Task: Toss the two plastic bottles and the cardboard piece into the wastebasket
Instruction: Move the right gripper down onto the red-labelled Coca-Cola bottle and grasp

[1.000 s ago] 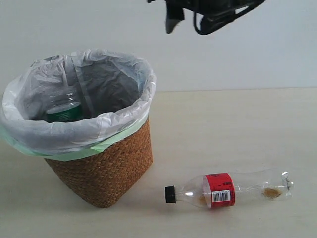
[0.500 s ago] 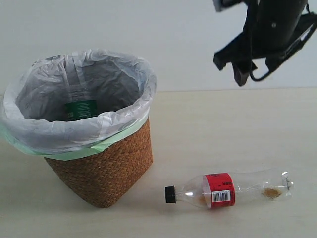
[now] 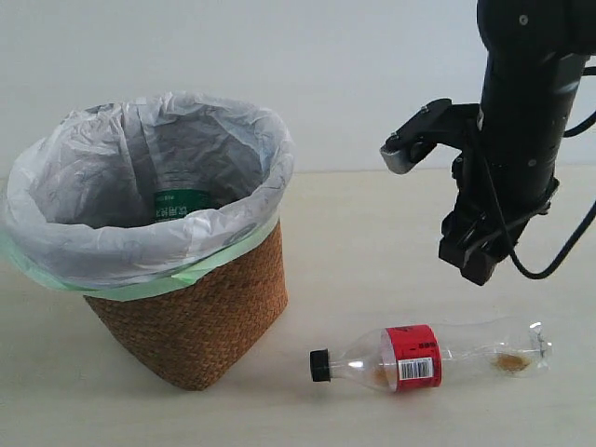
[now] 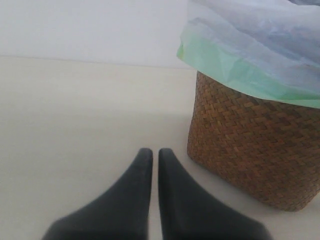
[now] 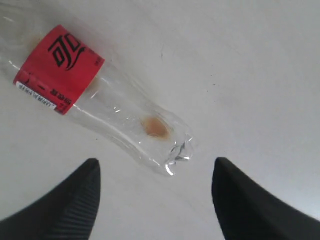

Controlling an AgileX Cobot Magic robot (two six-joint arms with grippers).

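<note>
The slim clear bottle (image 3: 438, 354) with a black cap and red label lies on its side on the table; the right wrist view shows its red label (image 5: 62, 67) and clear base end. My right gripper (image 3: 475, 265) hangs just above that base end, open, with nothing between its fingers (image 5: 156, 167). The short bottle's green-white label (image 3: 182, 205) shows inside the wastebasket (image 3: 200, 317), a brown wicker basket lined with a white bag. My left gripper (image 4: 151, 152) is shut and empty, well above the table beside the wastebasket (image 4: 255, 150). The cardboard piece is out of view.
The pale table (image 3: 372, 242) runs back to a plain white wall. The black right arm (image 3: 517, 121) with its cable stands over the right side of the table. The bag's rim (image 3: 149, 251) overhangs the basket's pale green band.
My right arm has swung from the top of the view down and to the right, above the slim bottle. The green-label bottle has shifted rightward inside the basket.
</note>
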